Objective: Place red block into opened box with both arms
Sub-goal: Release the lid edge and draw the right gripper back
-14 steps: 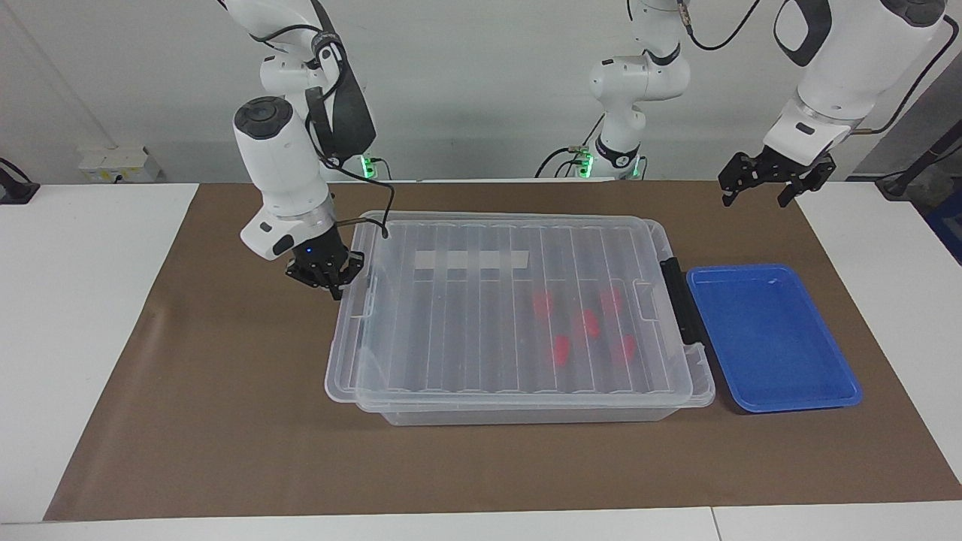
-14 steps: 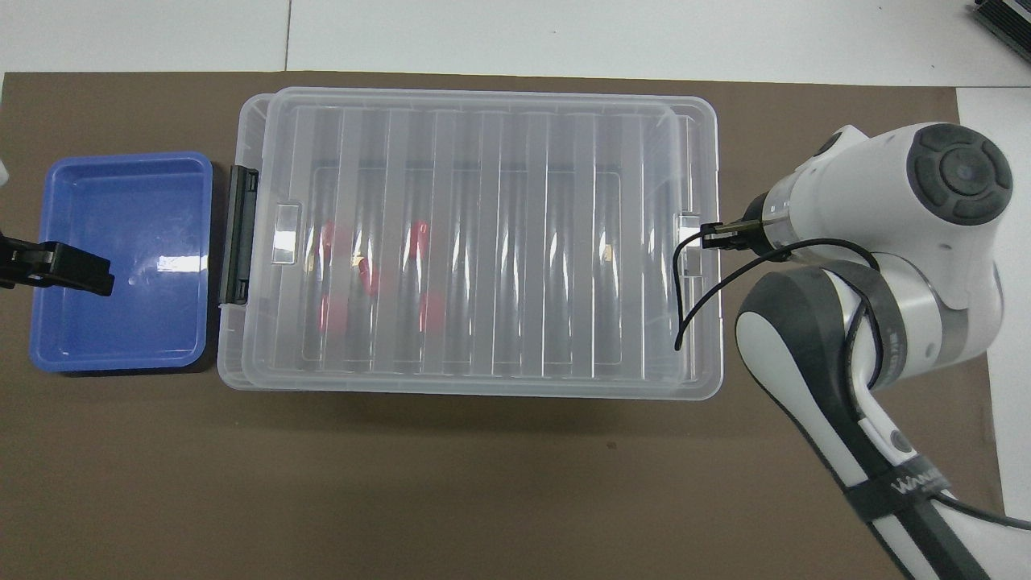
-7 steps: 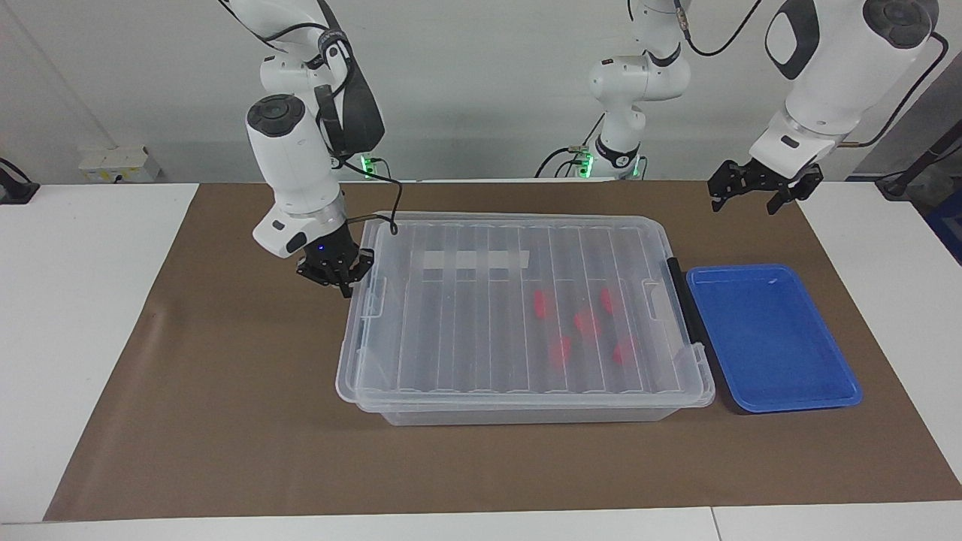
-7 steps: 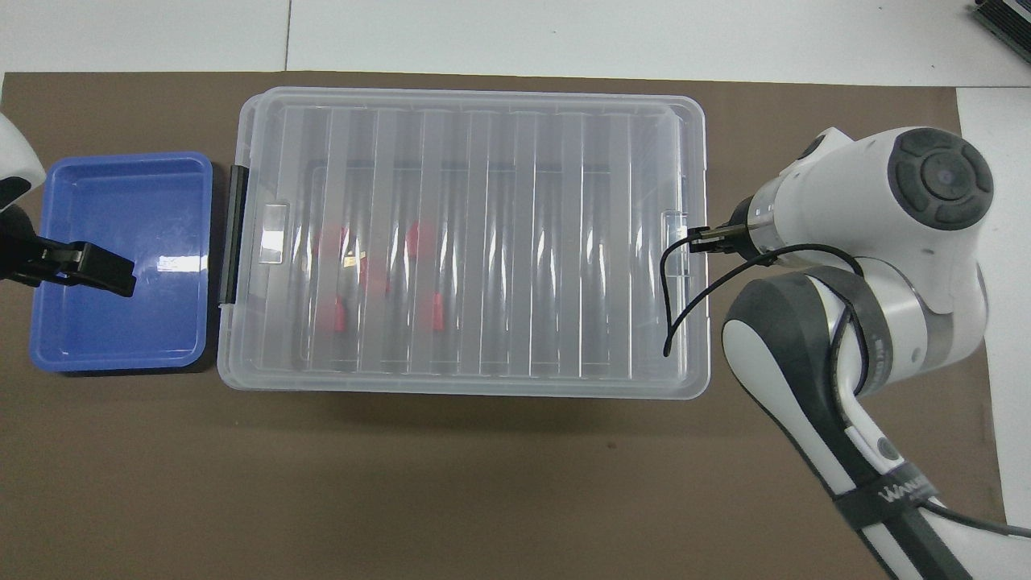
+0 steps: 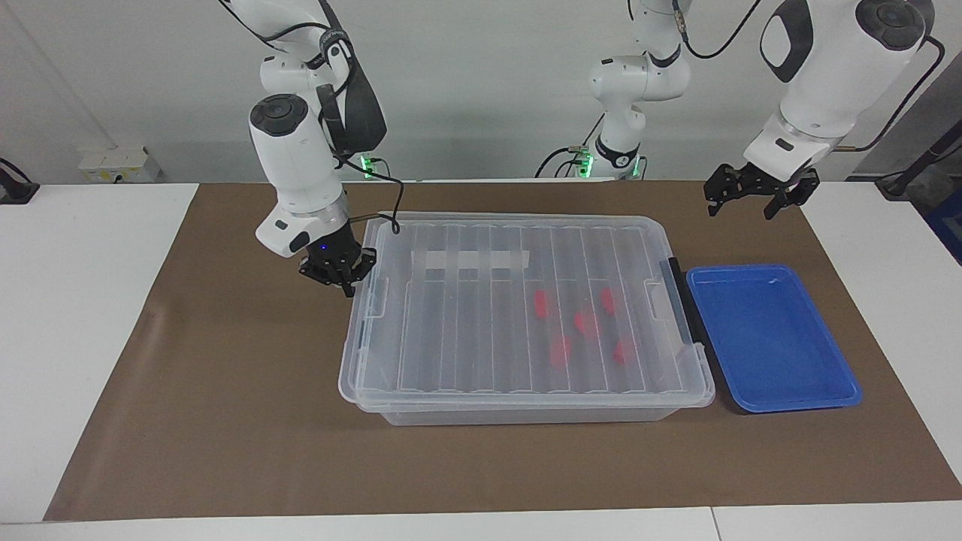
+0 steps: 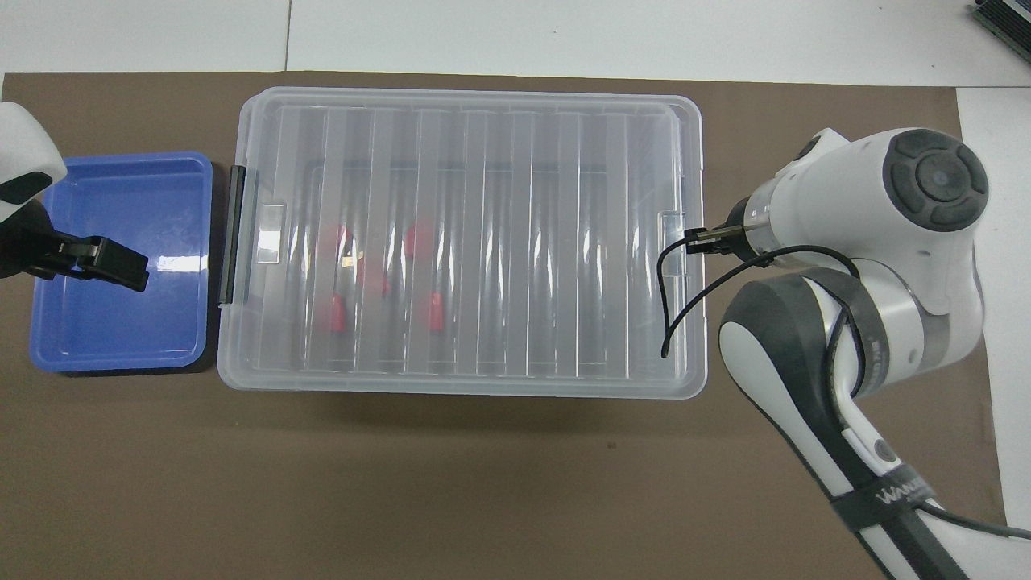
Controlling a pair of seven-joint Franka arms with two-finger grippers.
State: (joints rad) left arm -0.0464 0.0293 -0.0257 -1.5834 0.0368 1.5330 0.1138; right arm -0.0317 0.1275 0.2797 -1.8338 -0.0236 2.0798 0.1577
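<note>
In the facing view, the box (image 5: 526, 315) sits mid-frame on the desk (image 5: 225, 421) with its ribbed lid (image 5: 481, 300) lying flat over it, and five red blocks (image 5: 583, 321) show through the lid, right of centre. The right gripper (image 5: 340, 270), left of centre in the frame, has its jaws shut at the lid's end tab — whether they pinch the tab or only press on it I cannot tell. The left gripper (image 5: 755, 194) hangs at upper right with jaws spread wide and nothing in them. The blue tray (image 5: 774, 338) lies at lower right, bare.

In the overhead view, the right gripper (image 6: 702, 239) meets the lid's edge at centre right, and the left gripper (image 6: 97, 262) hangs over the blue tray (image 6: 121, 338) at far left; the red blocks (image 6: 378, 274) cluster left of centre under the lid.

The blocks look already loaded, so the step in hand seems to be seating the lid — next, probably pressing that end down squarely and then letting go of it.
</note>
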